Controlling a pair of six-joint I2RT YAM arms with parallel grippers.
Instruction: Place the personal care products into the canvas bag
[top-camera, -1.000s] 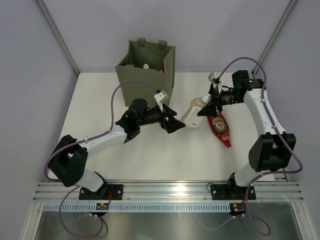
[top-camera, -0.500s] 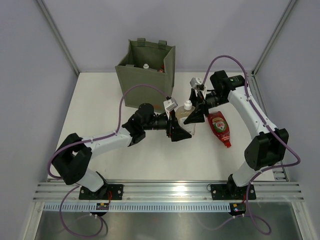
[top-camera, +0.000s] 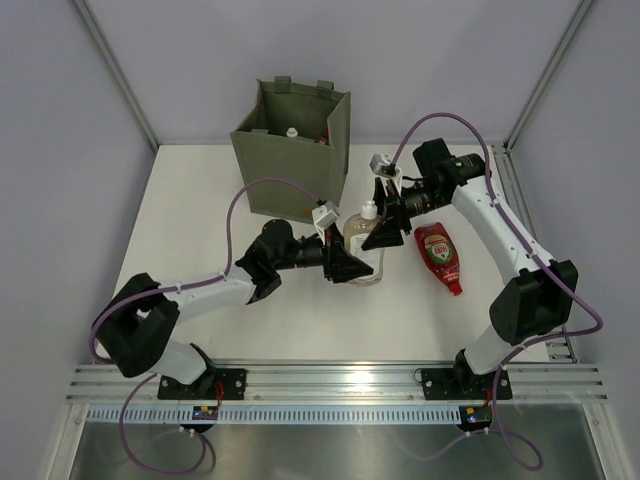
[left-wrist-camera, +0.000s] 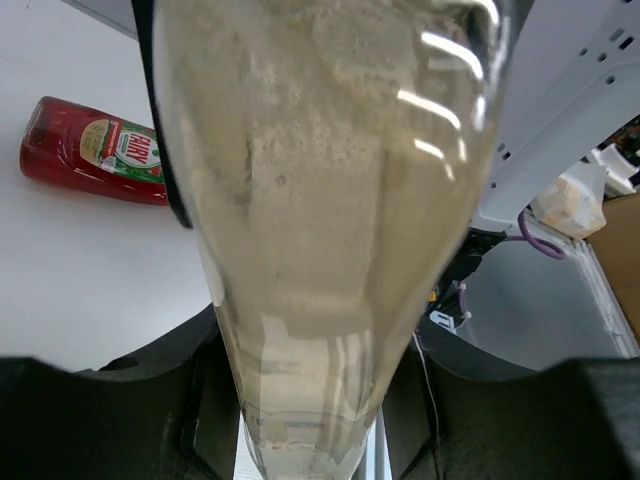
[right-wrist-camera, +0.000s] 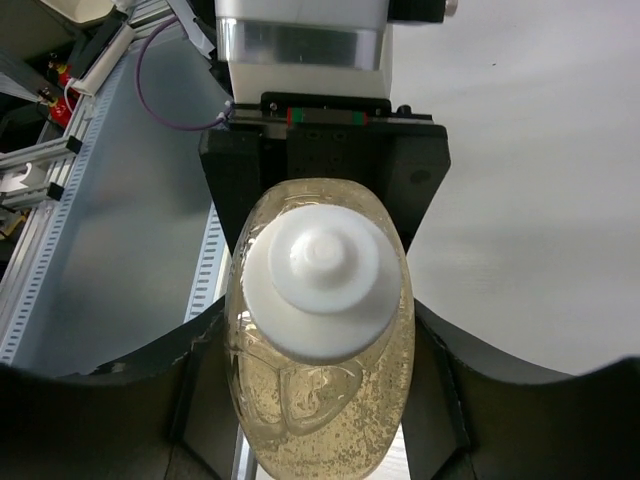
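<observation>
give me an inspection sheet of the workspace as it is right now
surface: white table, no spill seen
job's things: canvas bag upright at the rear, a white cap showing inside; clear bottle of amber liquid, cap up, between both arms; red bottle lying flat to its right
clutter: nothing seen
grippers: left gripper shut on the clear bottle's body; right gripper opening around it from the other side
cables: purple cables, one looping above each arm
surroundings: grey walls on three sides, metal rail at the near edge
</observation>
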